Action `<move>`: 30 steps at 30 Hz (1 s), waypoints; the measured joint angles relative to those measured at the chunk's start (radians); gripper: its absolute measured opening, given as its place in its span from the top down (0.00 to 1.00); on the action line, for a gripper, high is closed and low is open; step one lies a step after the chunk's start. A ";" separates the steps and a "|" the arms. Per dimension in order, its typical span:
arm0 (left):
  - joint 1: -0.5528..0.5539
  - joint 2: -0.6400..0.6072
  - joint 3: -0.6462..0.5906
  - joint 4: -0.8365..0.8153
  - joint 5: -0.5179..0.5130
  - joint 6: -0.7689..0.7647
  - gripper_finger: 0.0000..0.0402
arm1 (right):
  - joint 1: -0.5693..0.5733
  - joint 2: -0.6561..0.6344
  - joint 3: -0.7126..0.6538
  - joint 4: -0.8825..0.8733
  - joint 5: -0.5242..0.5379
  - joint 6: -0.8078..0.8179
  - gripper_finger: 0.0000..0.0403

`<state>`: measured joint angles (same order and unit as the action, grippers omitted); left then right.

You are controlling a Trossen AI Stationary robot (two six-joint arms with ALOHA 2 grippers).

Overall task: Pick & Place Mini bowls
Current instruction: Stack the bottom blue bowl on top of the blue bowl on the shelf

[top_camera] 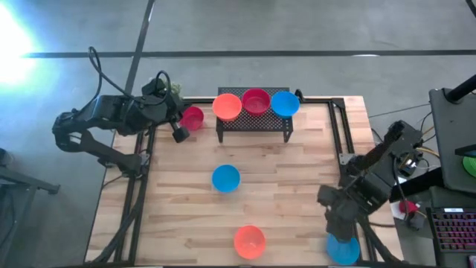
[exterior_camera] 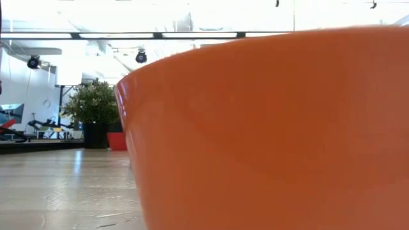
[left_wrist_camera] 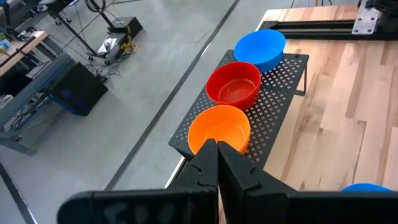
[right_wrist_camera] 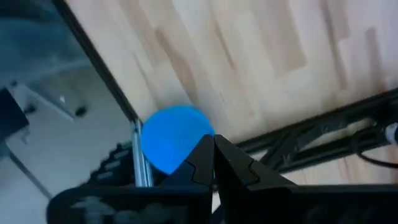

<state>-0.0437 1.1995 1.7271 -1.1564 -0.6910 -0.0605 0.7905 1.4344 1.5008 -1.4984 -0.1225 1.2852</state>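
Note:
A black mesh rack [top_camera: 253,126] at the table's far edge carries an orange bowl [top_camera: 227,106], a crimson bowl [top_camera: 256,101] and a blue bowl [top_camera: 284,103]; all three show in the left wrist view [left_wrist_camera: 219,129]. A second crimson bowl [top_camera: 192,117] sits on the table left of the rack. A blue bowl [top_camera: 225,178] sits mid-table. An orange bowl [top_camera: 249,242] sits near the front edge and fills the low view [exterior_camera: 268,128]. My left gripper [top_camera: 181,134] [left_wrist_camera: 217,155] is shut and empty beside the crimson bowl. My right gripper [top_camera: 338,223] [right_wrist_camera: 214,146] is shut above another blue bowl [top_camera: 342,249] at the near right corner. My right gripper is empty. The bowl sits beyond the fingertips, in front of the table's edge rail, still on the table. The view is blurred.
A small green plant [top_camera: 175,88] [exterior_camera: 96,105] stands at the far left corner behind my left arm. Black frame rails [top_camera: 338,134] run along the table's sides. Bare wood lies between the rack and the front bowls.

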 joint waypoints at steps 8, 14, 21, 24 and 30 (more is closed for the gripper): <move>0.000 0.000 0.000 0.000 0.000 0.001 1.00 | 0.071 0.005 -0.123 0.157 -0.072 -0.042 0.98; 0.000 0.000 0.000 0.000 0.000 0.001 1.00 | 0.108 0.005 -0.235 0.220 -0.075 -0.031 0.98; 0.000 0.000 0.000 0.001 -0.001 -0.001 1.00 | 0.107 0.005 -0.299 0.289 -0.096 -0.135 0.98; 0.000 0.000 -0.001 0.004 -0.001 -0.002 1.00 | 0.106 0.005 -0.319 0.285 -0.096 -0.162 0.98; 0.000 0.000 -0.001 0.012 -0.001 -0.019 1.00 | 0.106 0.005 -0.380 0.325 -0.116 -0.209 0.95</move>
<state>-0.0437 1.1999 1.7260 -1.1443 -0.6922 -0.0793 0.8968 1.4395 1.1207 -1.1733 -0.2384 1.0763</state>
